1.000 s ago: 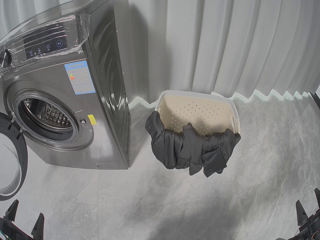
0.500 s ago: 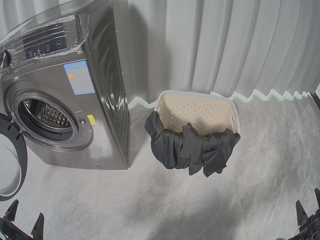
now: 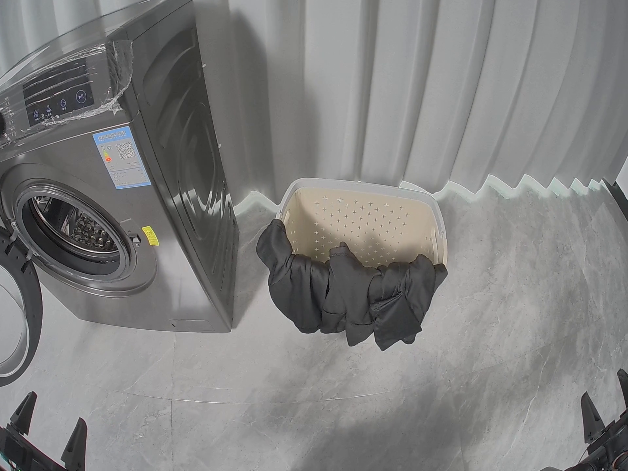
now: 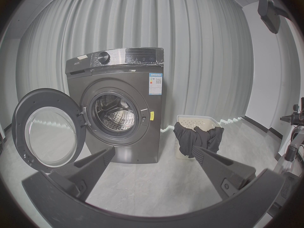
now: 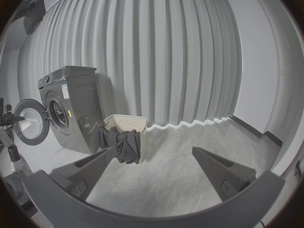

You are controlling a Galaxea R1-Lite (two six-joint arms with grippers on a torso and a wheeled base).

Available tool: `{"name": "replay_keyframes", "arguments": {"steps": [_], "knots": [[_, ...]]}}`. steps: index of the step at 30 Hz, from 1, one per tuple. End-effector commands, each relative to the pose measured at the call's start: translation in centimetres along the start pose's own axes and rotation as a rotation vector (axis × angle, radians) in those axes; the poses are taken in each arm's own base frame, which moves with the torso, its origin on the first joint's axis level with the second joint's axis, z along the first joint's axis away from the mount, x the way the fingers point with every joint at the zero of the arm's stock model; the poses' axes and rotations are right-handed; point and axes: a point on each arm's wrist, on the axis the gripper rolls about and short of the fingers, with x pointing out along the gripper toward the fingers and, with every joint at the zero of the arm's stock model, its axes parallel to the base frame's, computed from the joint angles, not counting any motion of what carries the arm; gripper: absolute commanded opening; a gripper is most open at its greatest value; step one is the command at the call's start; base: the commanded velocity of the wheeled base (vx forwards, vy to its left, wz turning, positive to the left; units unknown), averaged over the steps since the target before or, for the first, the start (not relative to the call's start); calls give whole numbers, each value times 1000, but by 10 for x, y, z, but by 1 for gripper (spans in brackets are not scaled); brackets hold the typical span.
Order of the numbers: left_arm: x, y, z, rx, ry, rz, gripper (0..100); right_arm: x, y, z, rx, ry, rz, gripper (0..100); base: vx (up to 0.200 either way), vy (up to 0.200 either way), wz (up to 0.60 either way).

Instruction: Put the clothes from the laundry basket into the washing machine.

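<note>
A grey front-loading washing machine (image 3: 111, 184) stands at the left, its round door (image 3: 19, 322) swung open and the drum bare. To its right sits a cream laundry basket (image 3: 366, 191) with dark grey clothes (image 3: 347, 292) draped over its near rim. My left gripper (image 3: 54, 410) is open low at the near left, far from both. My right gripper (image 3: 602, 384) is open at the near right. The left wrist view has the left gripper (image 4: 152, 148) facing the machine (image 4: 126, 79) and basket (image 4: 196, 119). The right gripper (image 5: 152, 149) faces the clothes (image 5: 123, 141).
A white pleated curtain (image 3: 425, 67) hangs behind the machine and basket. Grey marble floor (image 3: 327, 394) spreads open between me and both. A dark skirting strip (image 5: 253, 129) runs along the wall at the right.
The whole head picture has shifted left, so the camera has turned right. The machine, basket and clothes hold their places, but both grippers have moved with the camera.
</note>
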Motion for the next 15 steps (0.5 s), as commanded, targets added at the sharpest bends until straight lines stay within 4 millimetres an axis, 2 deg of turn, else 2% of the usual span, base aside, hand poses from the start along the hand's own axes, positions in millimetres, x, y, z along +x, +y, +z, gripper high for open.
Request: {"name": "replay_keyframes", "arguments": {"steps": [1, 2, 12, 14, 15], "knots": [[0, 0, -5, -1, 0, 0, 100, 0, 0, -5, 0, 0, 1, 100, 0, 0, 0], [0, 0, -5, -1, 0, 0, 100, 0, 0, -5, 0, 0, 1, 100, 0, 0, 0], [0, 0, -5, -6, 0, 0, 100, 0, 0, -4, -13, -8, 15, 100, 200, 0, 0], [0, 0, -5, -6, 0, 0, 100, -3, 1, 6, -21, -59, 26, 100, 200, 0, 0], [0, 0, -5, -4, 0, 2, 100, -9, 1, 25, -20, -137, 33, 100, 200, 0, 0]]}}
